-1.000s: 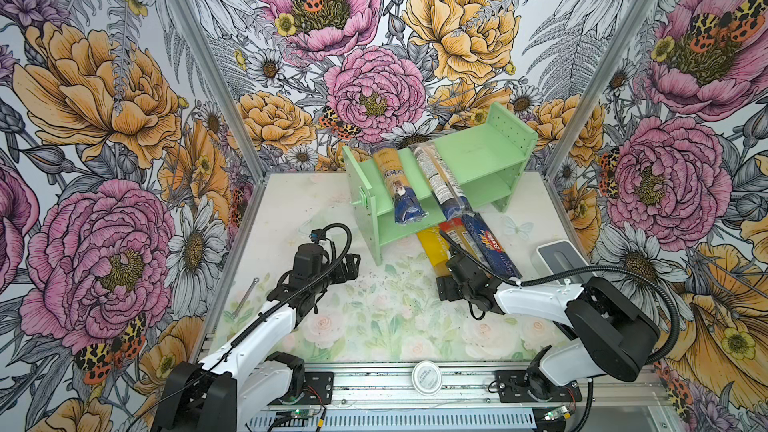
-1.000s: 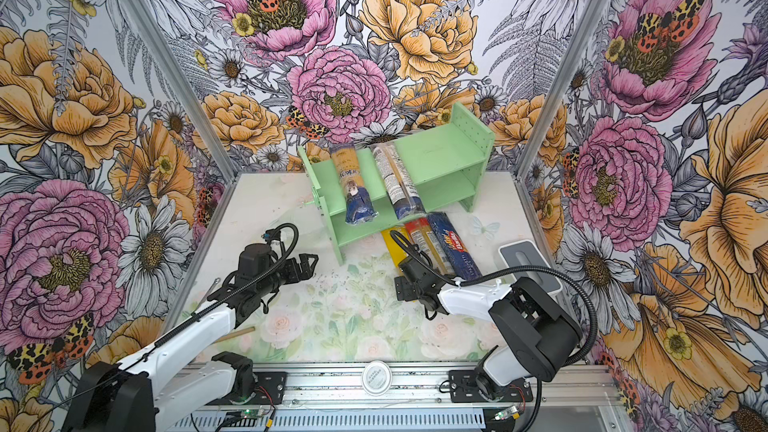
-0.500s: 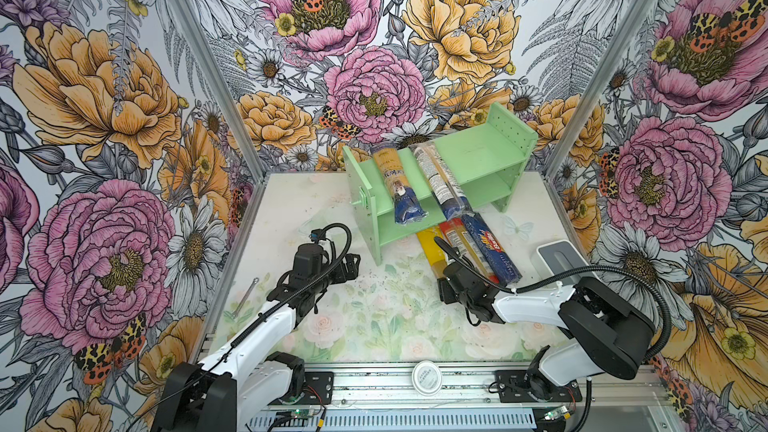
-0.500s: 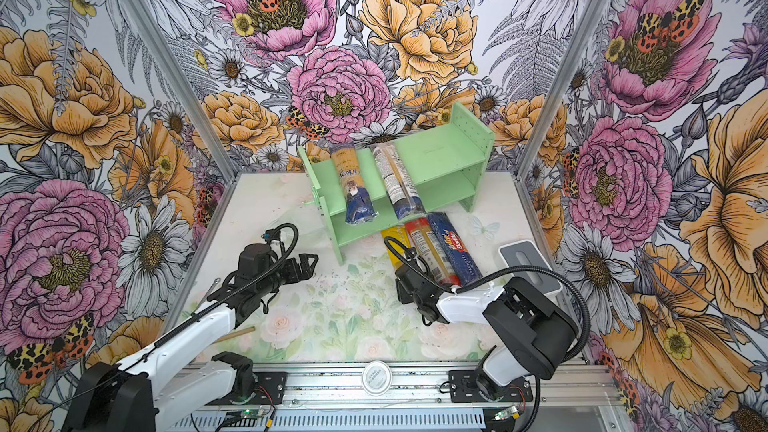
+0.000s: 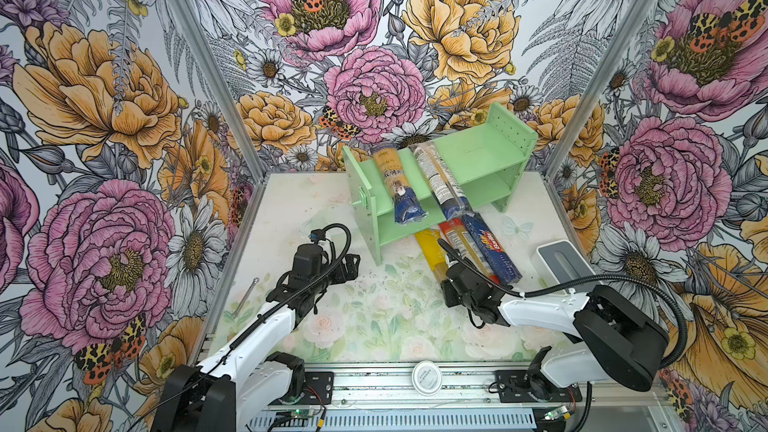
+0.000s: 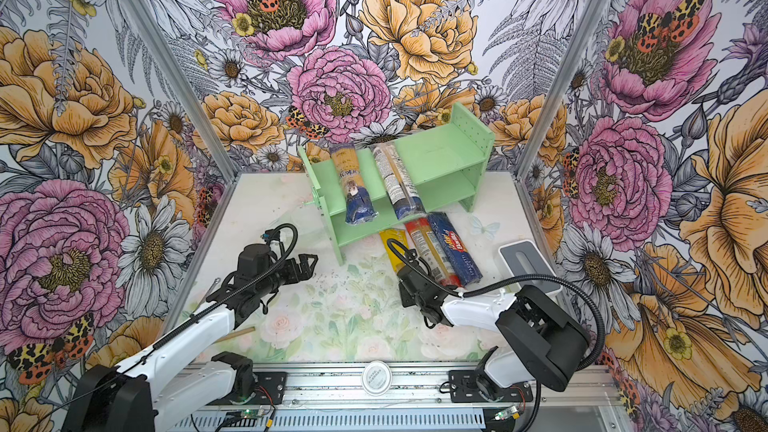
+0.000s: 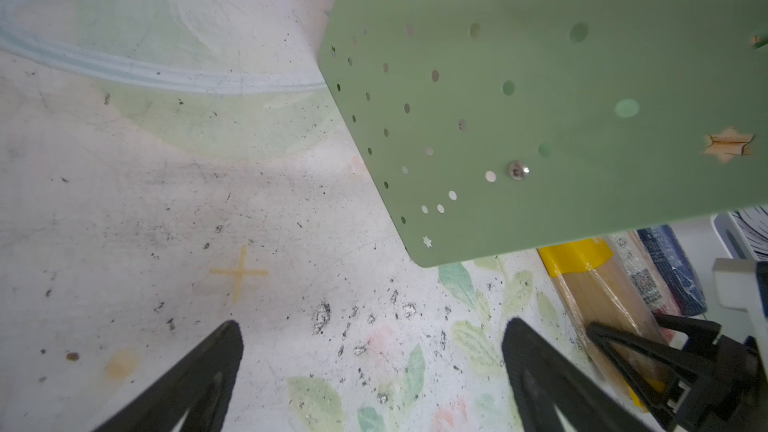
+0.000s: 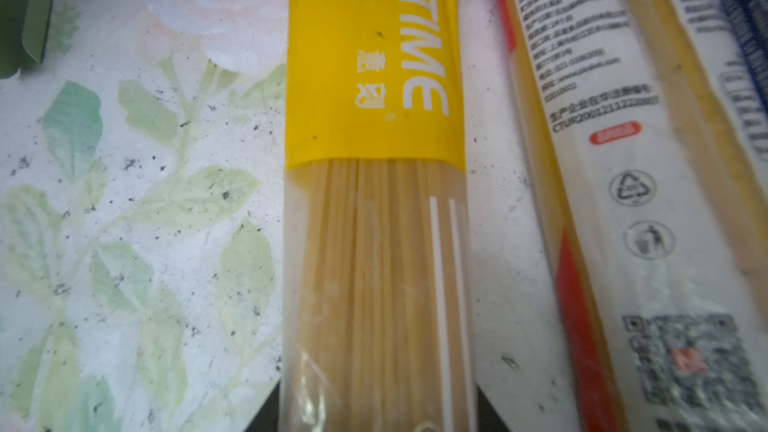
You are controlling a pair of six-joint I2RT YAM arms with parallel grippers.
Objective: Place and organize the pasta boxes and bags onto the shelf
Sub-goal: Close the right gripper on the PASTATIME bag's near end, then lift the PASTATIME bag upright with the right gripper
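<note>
Floral-print surface (image 5: pixel 374 326), scuffed and speckled, carries my green peg-holed shelf (image 5: pixel 478 155) at the back. Three crinkly film packs lie side by side just before it, long axes toward it: yellow pack (image 8: pixel 374 243), red pack (image 5: pixel 465 247), blue pack (image 5: pixel 490 247). My right pincer (image 8: pixel 374 405) grips the yellow pack's near end. Left pincer (image 7: pixel 374 324) gapes empty over bare surface beside the shelf's side panel.

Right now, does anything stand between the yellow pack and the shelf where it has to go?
Partly: one clear pack and a second clear pack lie slanted over the front of the shelf just behind the yellow pack; further along both tiers look free. The right gripper has that pack between its jaws.
</note>
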